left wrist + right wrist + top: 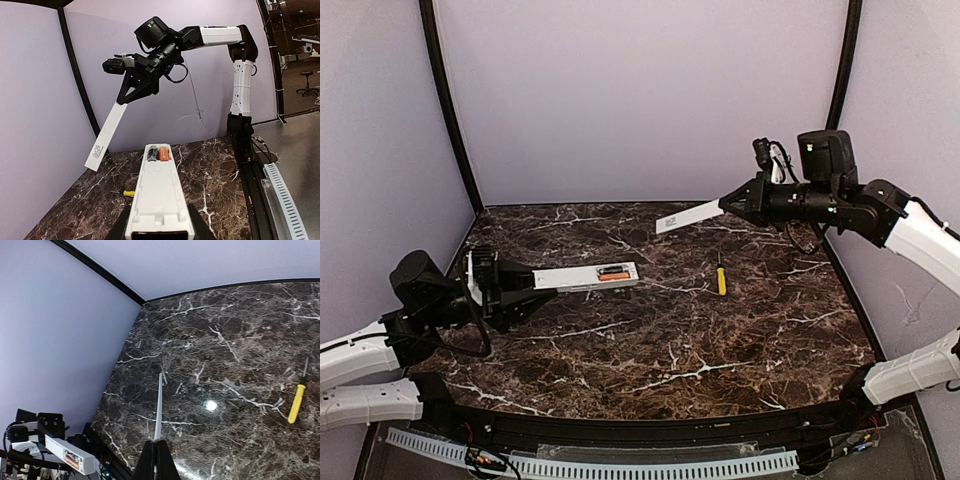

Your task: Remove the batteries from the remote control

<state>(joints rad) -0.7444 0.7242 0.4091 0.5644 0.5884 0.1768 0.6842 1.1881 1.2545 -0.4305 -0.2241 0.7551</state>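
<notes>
Glossy marble-look table (670,340); plastic remote control (582,277)

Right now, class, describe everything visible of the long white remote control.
The long slim white plastic remote control is held level above the dark marble table, gripped at one end by the left hand. Its back faces up; the uncovered bay at the free end holds an orange-red battery beside something dark.

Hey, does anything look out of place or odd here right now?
Nothing damaged or spilled. The battery cover is off the remote control, held in the air by the right claw, leaving the batteries exposed in the open bay. A yellow-handled screwdriver lies loose on the table.
</notes>
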